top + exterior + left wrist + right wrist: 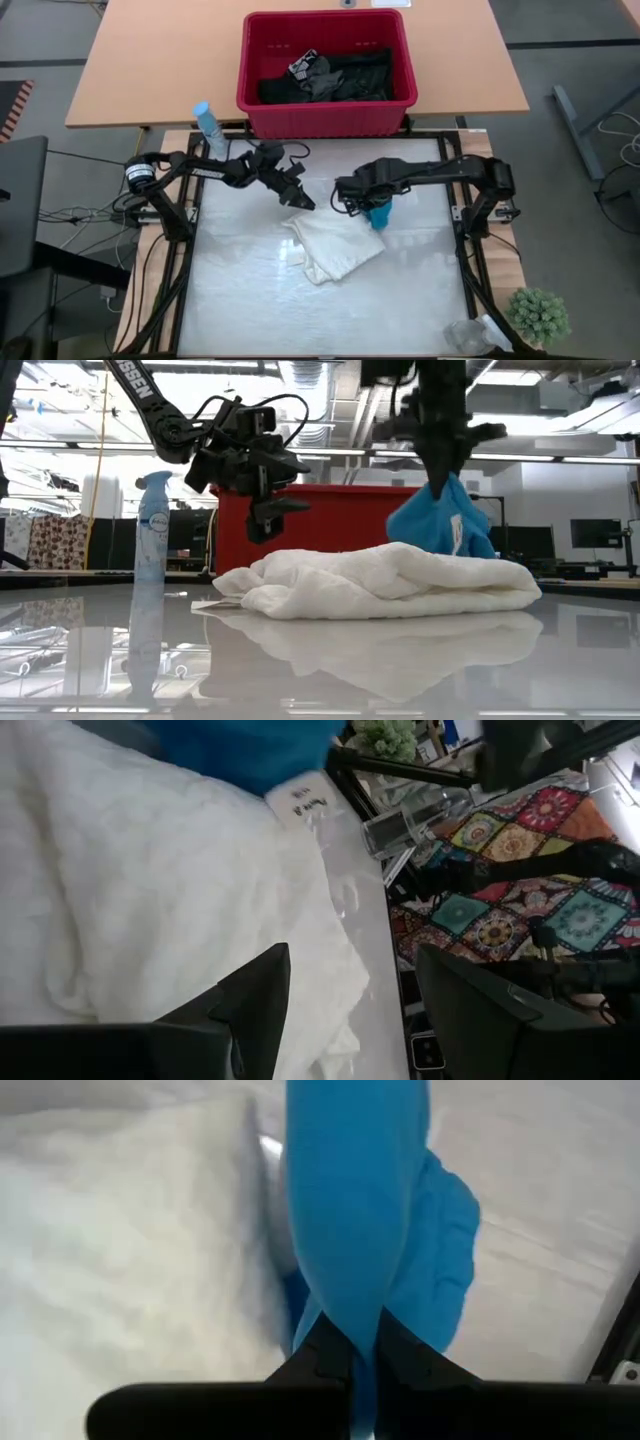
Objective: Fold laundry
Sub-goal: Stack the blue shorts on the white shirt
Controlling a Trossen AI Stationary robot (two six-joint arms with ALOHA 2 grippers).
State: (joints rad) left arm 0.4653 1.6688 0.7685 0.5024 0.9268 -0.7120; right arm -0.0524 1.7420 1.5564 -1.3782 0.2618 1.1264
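Teal cloth, a small garment [379, 215], is pinched between the fingers of the right tool [350, 1355] and hangs from it just above the table [300, 320], its lower end brushing the far edge of the white lacy-textured garment [335, 248]. That white piece lies folded into a rough square near the middle of the table. Black garments [335, 75] are still heaped in the red slotted basket [258, 108] beyond the table's far edge.

Several risks can be judged from this arrangement. The teal piece is gripped at one bunched point only, so it may be laid down twisted or slip free if swung. Because it touches the white garment, the latter could be dragged along and disarranged.

The left tool [265, 510] is held spread wide, with nothing between its fingers, and hovers over the far-left corner of the white garment without touching it as far as can be seen; a descent from there might catch more than one layer. A blue spray bottle [208, 126] stands at the table's far left, where it could be knocked over by the left arm.
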